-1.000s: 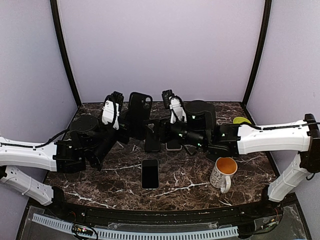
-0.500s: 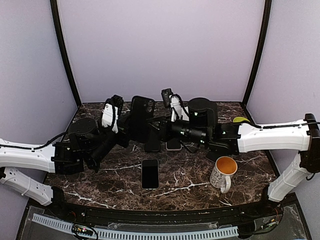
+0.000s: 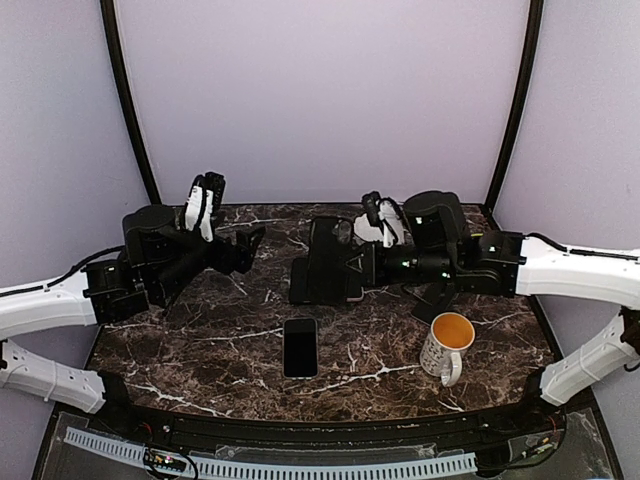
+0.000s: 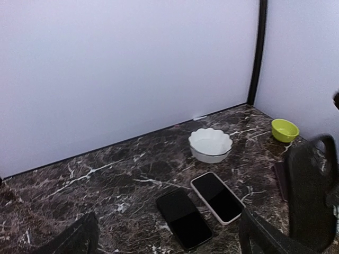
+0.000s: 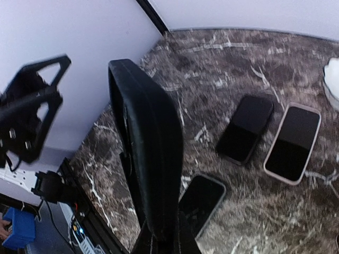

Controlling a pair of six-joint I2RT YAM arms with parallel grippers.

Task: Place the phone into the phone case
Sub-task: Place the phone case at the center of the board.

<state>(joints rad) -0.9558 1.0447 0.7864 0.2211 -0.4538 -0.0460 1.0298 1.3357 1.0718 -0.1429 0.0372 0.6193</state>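
The right hand is closed on the phone case and holds it up above the middle of the table. The case is black. In the right wrist view it stands nearly upright and edge-on through the centre of the frame, and the hand pinches its lower end at the bottom edge of the picture.

The left hand hangs in the air at the left of the top view, well apart from the case. Its fingers are spread wide, one in each lower corner of the left wrist view, with nothing between them. The case shows at the right edge of that same view as a dark rounded shape.

The phone lies flat on the table, screen up and dark, at lower centre of the top view. It is just below the held case and touches neither hand. In the right wrist view it sits at lower centre, partly hidden behind the case.

Two more phones lie side by side farther back: a black phone and a pale-edged phone, both screen up and just apart. Behind them in the left wrist view stands a white scalloped bowl, and a small green bowl sits at the right, near the corner post. A white mug with an orange inside stands at the lower right of the top view, to the right of the phone.
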